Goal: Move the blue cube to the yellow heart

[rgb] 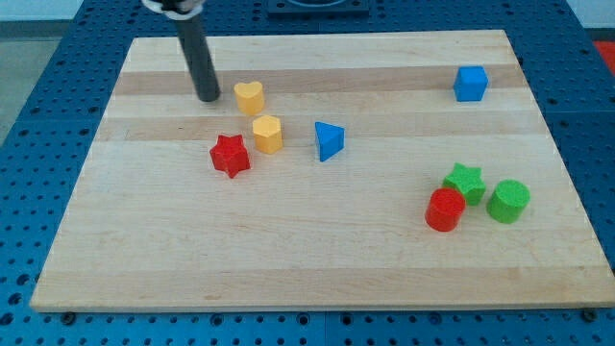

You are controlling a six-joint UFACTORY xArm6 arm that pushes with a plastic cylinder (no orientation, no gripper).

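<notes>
The blue cube (471, 84) sits near the view's top right of the wooden board (317, 259). The yellow heart (249, 97) lies at the view's upper left-centre. My tip (209, 98) rests on the board just left of the yellow heart, a small gap between them, and far left of the blue cube.
A yellow hexagonal block (268, 134), a red star (230, 155) and a blue triangular block (329, 140) lie just below the heart. A green star (465, 181), a red cylinder (445, 210) and a green cylinder (507, 201) cluster at the view's lower right.
</notes>
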